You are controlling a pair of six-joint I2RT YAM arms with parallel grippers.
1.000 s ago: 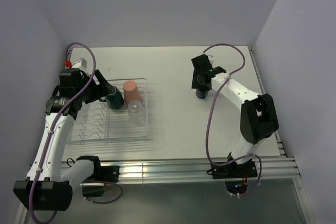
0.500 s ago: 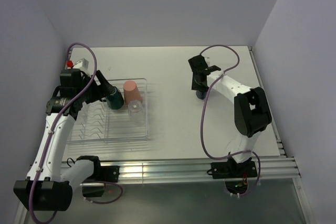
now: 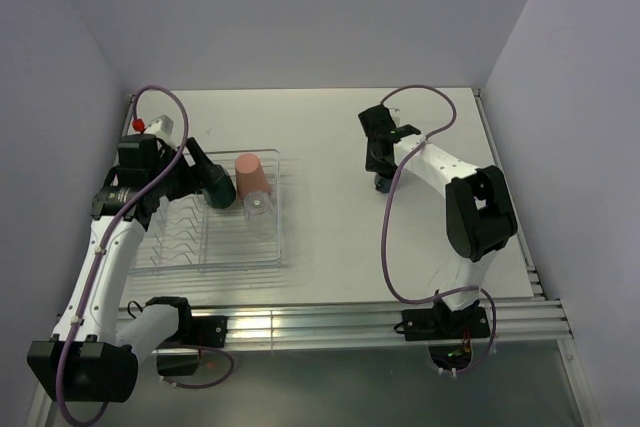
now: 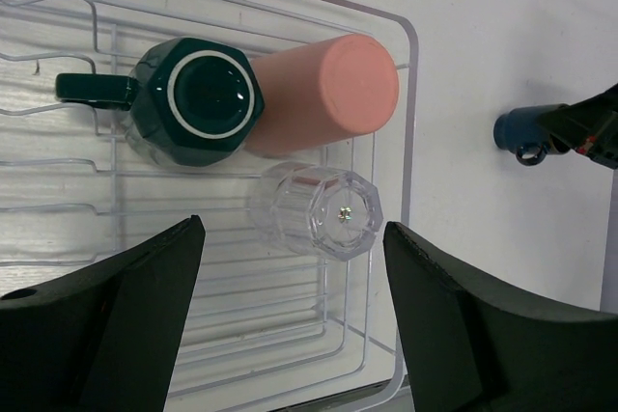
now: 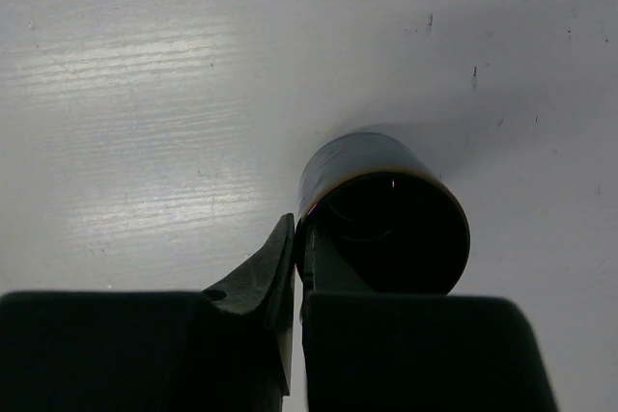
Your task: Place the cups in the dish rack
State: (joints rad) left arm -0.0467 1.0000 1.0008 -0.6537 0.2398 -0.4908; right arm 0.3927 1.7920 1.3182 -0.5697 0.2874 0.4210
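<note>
Small navy cylindrical mug stands on the white table, well apart from the clear ribbed dish rack — right gripper fingers pinch only its rim wall, so it could tilt and slip when lifted.

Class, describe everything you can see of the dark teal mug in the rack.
The mug is glossy dark teal, likely ceramic, with faceted sides and one handle sticking out sideways. A pale ring circles its top face, apparently the base, so it seems upside down. It sits on the ribs at the far end of the clear rack, against the pink tumbler. Nothing grips it.
</note>
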